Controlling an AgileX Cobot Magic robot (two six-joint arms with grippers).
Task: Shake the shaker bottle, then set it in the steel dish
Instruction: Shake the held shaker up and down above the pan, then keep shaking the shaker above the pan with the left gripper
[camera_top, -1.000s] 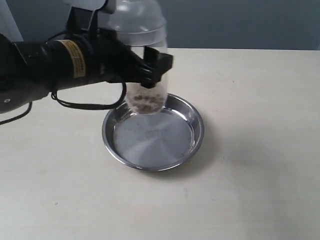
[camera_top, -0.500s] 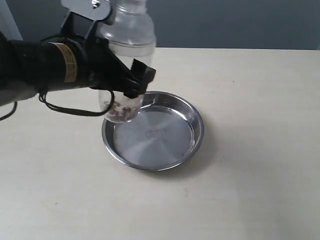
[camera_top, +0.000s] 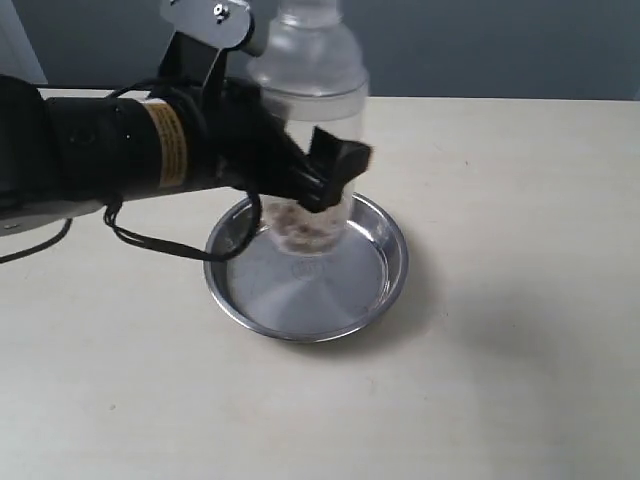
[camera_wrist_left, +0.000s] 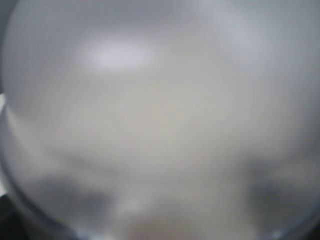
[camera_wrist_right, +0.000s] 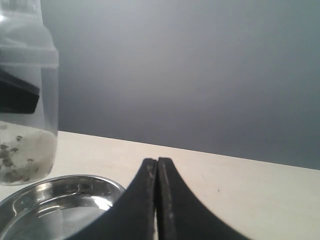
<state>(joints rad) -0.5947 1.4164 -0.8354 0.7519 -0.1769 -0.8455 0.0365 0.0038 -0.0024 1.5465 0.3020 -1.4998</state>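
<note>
The clear frosted shaker bottle (camera_top: 312, 120) is held upright above the far part of the steel dish (camera_top: 382, 295), brown and whitish grains at its bottom. My left gripper (camera_top: 325, 170) is shut on the bottle's body, its black fingers on either side. In the left wrist view the bottle (camera_wrist_left: 160, 110) fills the frame as a blur. The right wrist view shows the bottle (camera_wrist_right: 25, 100) above the dish (camera_wrist_right: 55, 205), and my right gripper (camera_wrist_right: 157, 165) shut on nothing, away from both.
The beige table (camera_top: 500, 380) stretches around the dish, with a dark wall behind it. The left arm's black body and cable (camera_top: 110, 150) reach in from the left, over the table.
The left gripper swung the bottle left to the dish's edge, then back right, over the dish's far part. The dish stayed put.
</note>
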